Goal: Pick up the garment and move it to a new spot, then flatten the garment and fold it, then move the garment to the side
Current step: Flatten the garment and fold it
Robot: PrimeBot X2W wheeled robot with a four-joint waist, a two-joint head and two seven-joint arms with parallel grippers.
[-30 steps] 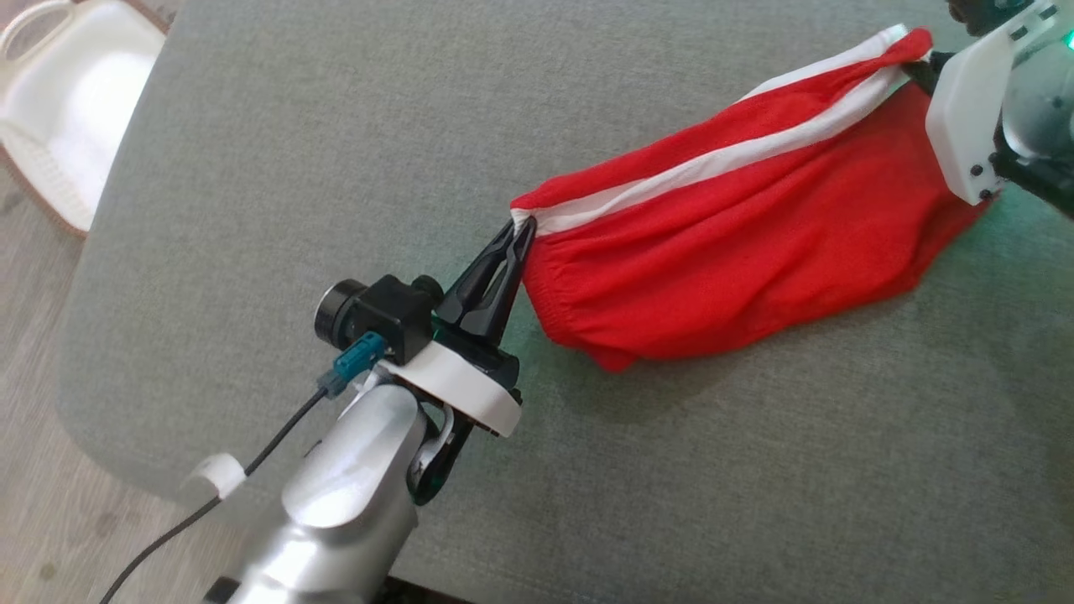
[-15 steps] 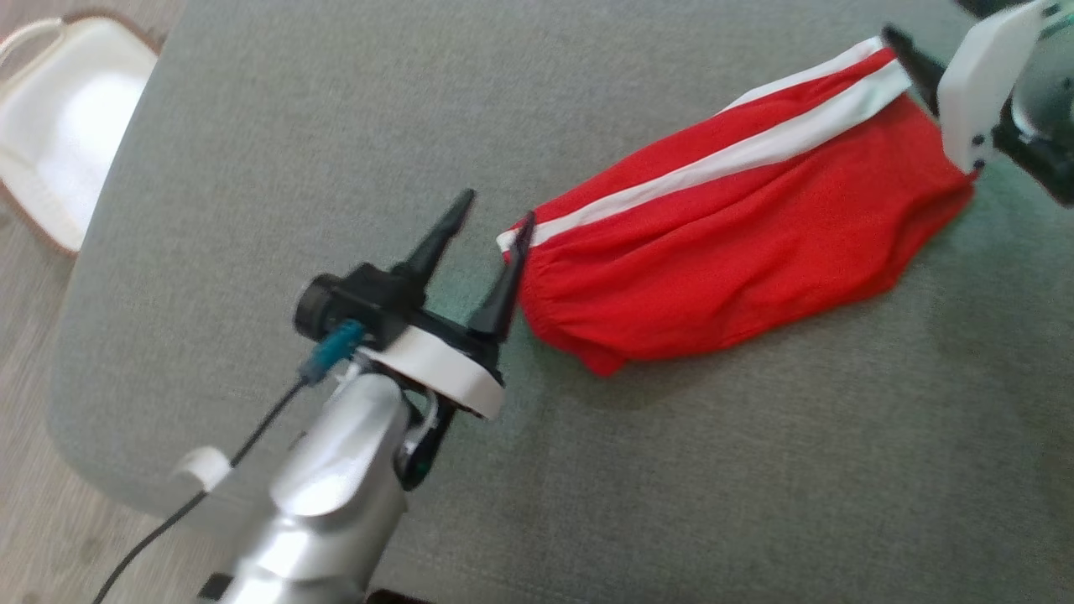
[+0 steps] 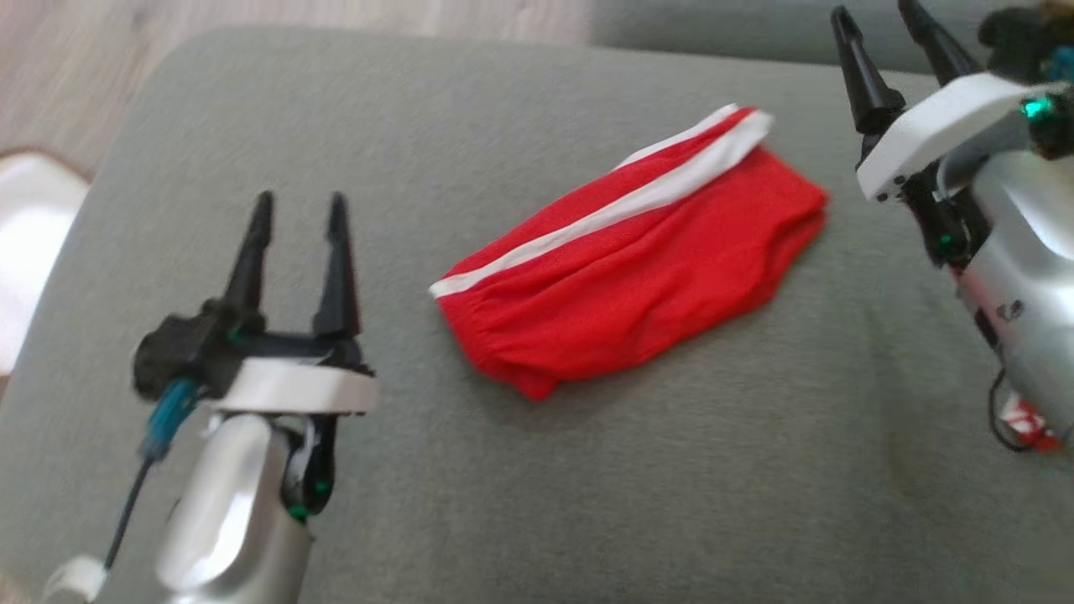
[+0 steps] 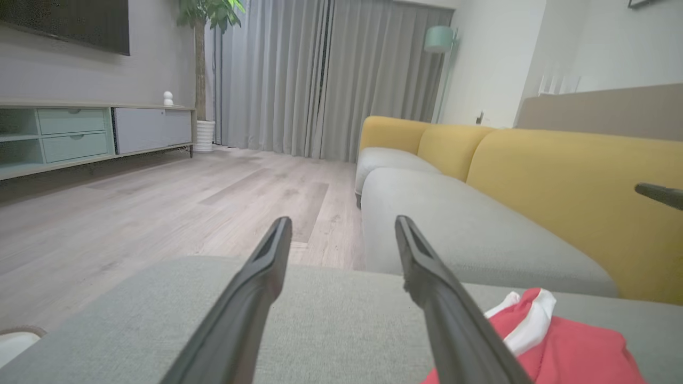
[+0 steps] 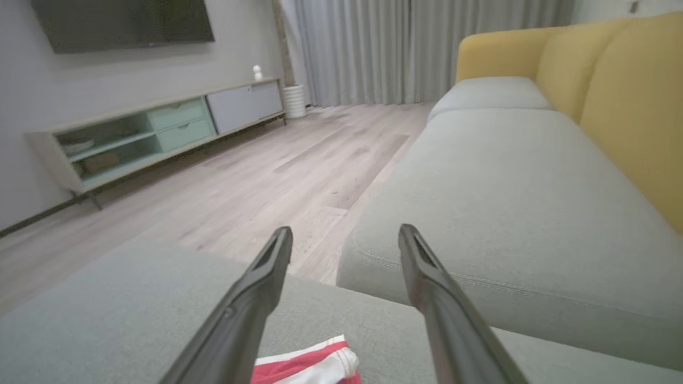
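Note:
The garment [image 3: 638,260] is a pair of red shorts with a white side stripe, folded and lying free on the grey cushion [image 3: 520,486]. To its left my left gripper [image 3: 298,205] stands open with nothing between its fingers. At the upper right my right gripper [image 3: 881,21] is open too, clear of the cloth. A red and white corner of the garment [image 4: 539,341] lies at the lower right of the left wrist view, beside the open left gripper [image 4: 341,226]. Its striped end [image 5: 315,365] lies below the open right gripper [image 5: 346,234].
A white basket [image 3: 29,243] stands on the wood floor [image 3: 252,17] at the left, past the cushion's rounded edge. More grey seat cushions [image 5: 496,176] and yellow backrests [image 4: 576,176] stretch ahead. A low TV cabinet [image 5: 155,128] lines the far wall.
Both grippers opened and let go of the garment's ends, then drew back from it. The garment now lies slack on the cushion. The head camera has shifted.

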